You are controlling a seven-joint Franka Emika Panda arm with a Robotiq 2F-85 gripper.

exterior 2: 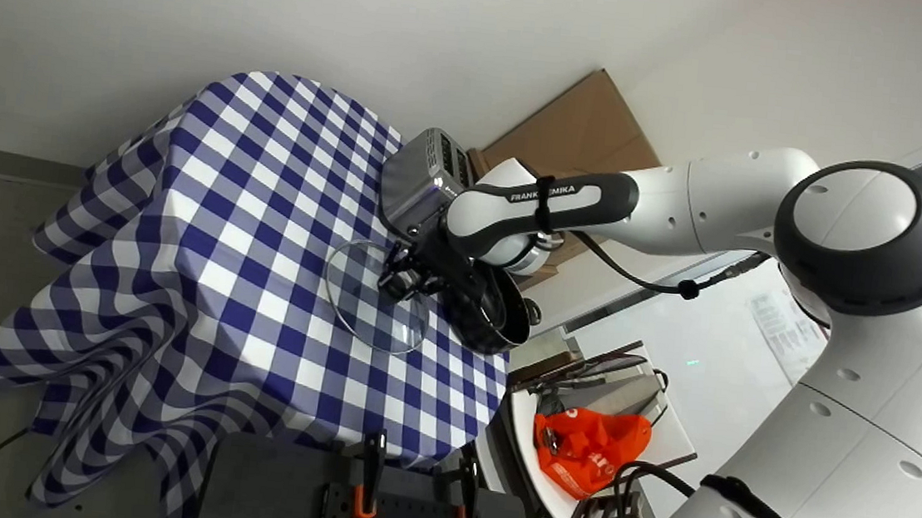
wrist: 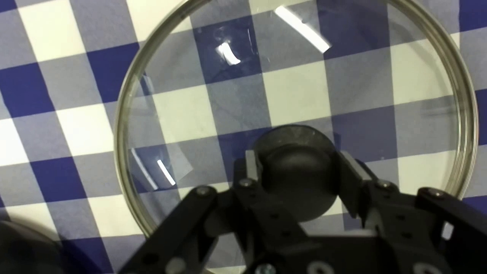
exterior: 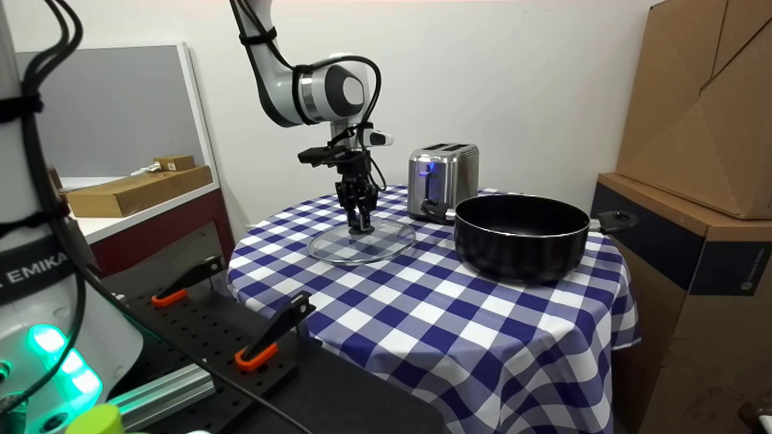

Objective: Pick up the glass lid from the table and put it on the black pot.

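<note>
Tool [wrist: 300, 167] clasps knob [wrist: 298, 186] of lid [exterior: 365, 246] (central hold, likely for level lift); pot [exterior: 522, 256] uncovered near worktop [exterior: 422, 313] edge by boxes [exterior: 669, 337].

The glass lid [exterior: 367, 245], a clear round disc with a metallic rim [wrist: 468, 110] and a black centre knob [wrist: 298, 179], lies flat, knob up, on the desk [exterior: 416, 313] draped in blue-and-white checks. The black pot [exterior: 520, 250], wide and round, stands upright there too, near the lid but apart, open-topped, with side handles [exterior: 617, 221].
</note>
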